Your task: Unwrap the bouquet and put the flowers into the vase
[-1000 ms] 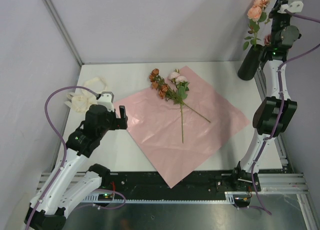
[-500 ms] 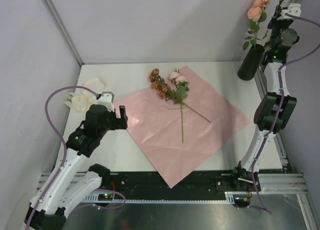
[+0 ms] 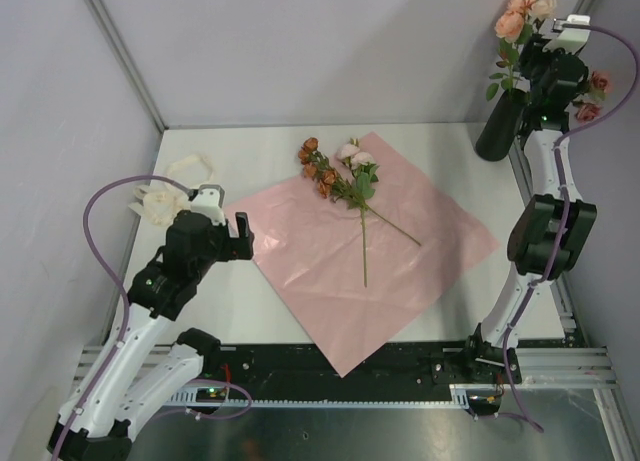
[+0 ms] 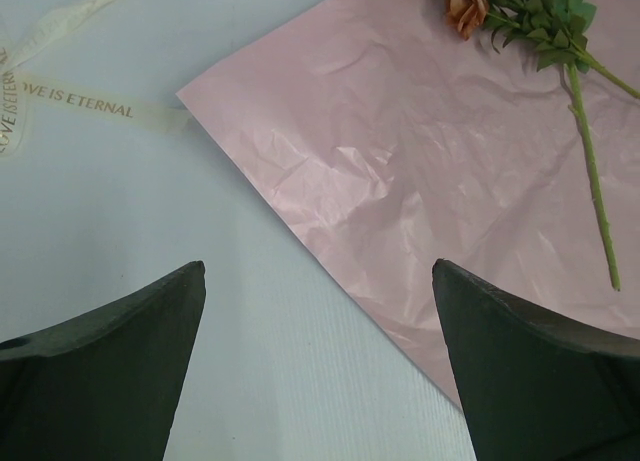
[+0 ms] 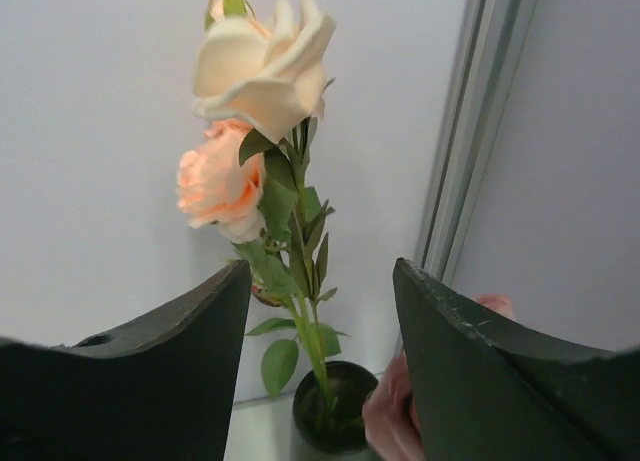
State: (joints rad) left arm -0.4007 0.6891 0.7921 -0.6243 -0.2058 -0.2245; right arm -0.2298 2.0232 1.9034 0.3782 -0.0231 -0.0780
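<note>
Left to right, top view. Cream ribbon (image 3: 165,196) lies loose on the table (image 3: 250,151) at far left. The left gripper (image 3: 228,236) hovers over the near-left corner of the pink paper sheet (image 3: 330,271), jaws spread wide and empty, as the left wrist view confirms (image 4: 318,268).

Centre: the sheet lies flat and open. Several flowers (image 3: 340,171) remain on it, blooms toward the far wall, one long stem running toward the arms.

Far right: the vase (image 3: 498,129) stands at the table's far corner with peach blooms (image 3: 512,21) upright in it. The right gripper (image 3: 540,66), pinched shut a second ago, has just spread and come down. In the right wrist view (image 5: 322,266) its fingers stand apart, with the stem going down into the vase mouth (image 5: 330,416).

Reading: one stem appears delivered, and the bunch on the sheet is yet to be moved. Two rust-pink blooms (image 3: 597,81) show beside the right gripper; whether they sit in the vase cannot be told.
</note>
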